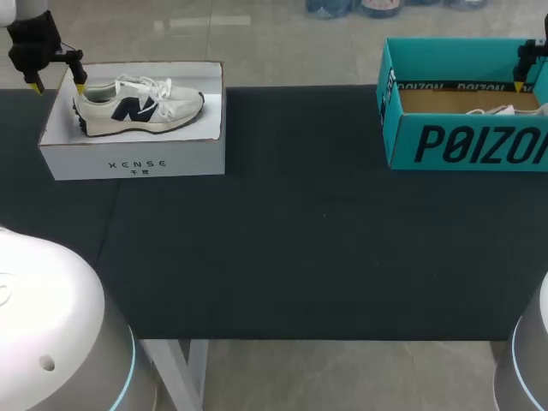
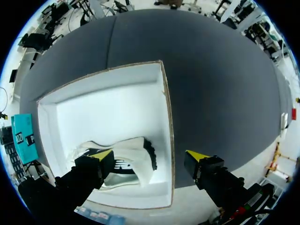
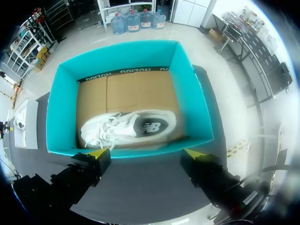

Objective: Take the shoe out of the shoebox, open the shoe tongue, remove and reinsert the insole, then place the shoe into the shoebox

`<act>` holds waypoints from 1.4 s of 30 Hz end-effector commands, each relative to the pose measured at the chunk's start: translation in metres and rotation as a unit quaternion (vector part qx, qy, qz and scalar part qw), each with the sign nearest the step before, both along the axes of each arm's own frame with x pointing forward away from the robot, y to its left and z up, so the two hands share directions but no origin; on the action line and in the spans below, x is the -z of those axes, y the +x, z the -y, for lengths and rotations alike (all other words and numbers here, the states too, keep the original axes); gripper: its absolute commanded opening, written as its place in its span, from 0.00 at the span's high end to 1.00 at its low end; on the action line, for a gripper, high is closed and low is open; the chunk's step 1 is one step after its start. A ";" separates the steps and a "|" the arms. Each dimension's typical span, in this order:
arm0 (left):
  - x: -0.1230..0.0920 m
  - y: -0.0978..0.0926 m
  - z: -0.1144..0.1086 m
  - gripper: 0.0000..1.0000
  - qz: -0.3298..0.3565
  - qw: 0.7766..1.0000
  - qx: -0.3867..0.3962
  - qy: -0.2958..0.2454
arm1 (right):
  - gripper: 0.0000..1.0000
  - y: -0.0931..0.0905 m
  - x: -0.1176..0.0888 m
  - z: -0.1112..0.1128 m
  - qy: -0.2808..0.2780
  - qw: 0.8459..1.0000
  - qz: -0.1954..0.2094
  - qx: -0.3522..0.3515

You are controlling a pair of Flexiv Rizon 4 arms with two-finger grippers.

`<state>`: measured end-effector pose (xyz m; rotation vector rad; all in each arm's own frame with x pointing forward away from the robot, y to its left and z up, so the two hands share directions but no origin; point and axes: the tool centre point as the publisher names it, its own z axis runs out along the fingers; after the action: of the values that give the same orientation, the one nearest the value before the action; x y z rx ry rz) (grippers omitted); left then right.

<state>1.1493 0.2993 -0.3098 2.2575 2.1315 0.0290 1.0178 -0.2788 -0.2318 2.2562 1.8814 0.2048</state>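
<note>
- Your left arm comes in at the far left corner of the desk and points straight down over one end of a white shoebox.
- The left end effector is spread wide and pinches nothing. It straddles the box's end wall: one finger is above the heel of the white shoe, the other is outside the box, above the desk. You cannot tell whether the inner finger touches the shoe.
- That white shoe lies on its side inside the white shoebox, heel under the left end effector and toe pointing away from it.
- Your right arm comes in at the far right and also points down.
- The right end effector is spread wide and holds nothing. A wall of a teal shoebox is just ahead of its fingertips.
- A second shoe, also white, lies on the brown floor of the teal shoebox, beyond that wall.
- Both boxes carry dark lettering on the side; each shoe has a dark logo.
</note>
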 end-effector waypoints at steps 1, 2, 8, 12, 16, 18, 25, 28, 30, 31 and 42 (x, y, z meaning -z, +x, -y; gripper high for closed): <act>0.009 0.015 -0.001 0.00 -0.015 1.000 -0.002 -0.001 | 0.00 -0.001 0.000 0.000 0.000 1.000 0.001 0.001; 0.011 0.016 -0.001 0.00 -0.015 1.000 -0.003 0.000 | 0.00 -0.001 0.000 0.000 0.000 1.000 0.001 0.001; 0.019 0.022 0.003 0.00 -0.018 1.000 -0.005 -0.004 | 0.00 -0.001 0.000 0.000 0.000 1.000 0.001 0.001; 0.022 0.024 0.004 0.00 -0.020 1.000 -0.008 -0.013 | 0.00 -0.001 0.000 0.000 0.000 1.000 0.001 0.001; 0.023 0.027 0.005 0.00 -0.015 1.000 -0.016 -0.012 | 0.00 -0.001 0.000 0.000 0.000 1.000 0.001 0.001; 0.024 0.028 0.005 0.00 -0.013 1.000 -0.021 -0.009 | 0.00 -0.001 0.000 0.000 0.000 1.000 0.001 0.001; 0.026 0.031 0.008 0.00 -0.011 1.000 -0.027 -0.003 | 0.00 -0.001 0.000 0.000 0.000 1.000 0.001 0.001; 0.026 0.034 0.009 0.00 -0.010 0.999 -0.037 -0.007 | 0.00 -0.001 0.000 0.000 0.000 1.000 0.001 0.001; 0.026 0.035 0.008 0.00 -0.006 0.999 -0.039 0.002 | 0.00 -0.001 0.000 0.000 0.000 1.000 0.001 0.001; 0.026 0.036 0.008 0.00 -0.009 0.999 -0.044 -0.007 | 0.00 -0.001 0.000 0.000 0.000 1.000 0.001 0.001; 0.033 0.041 0.004 0.00 -0.008 0.998 -0.062 -0.008 | 0.00 -0.001 0.000 0.000 0.000 1.000 0.001 0.001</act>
<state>1.1842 0.2942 -0.3391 2.1203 2.2642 0.0133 1.0177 -0.2788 -0.2318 2.2562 1.8814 0.2049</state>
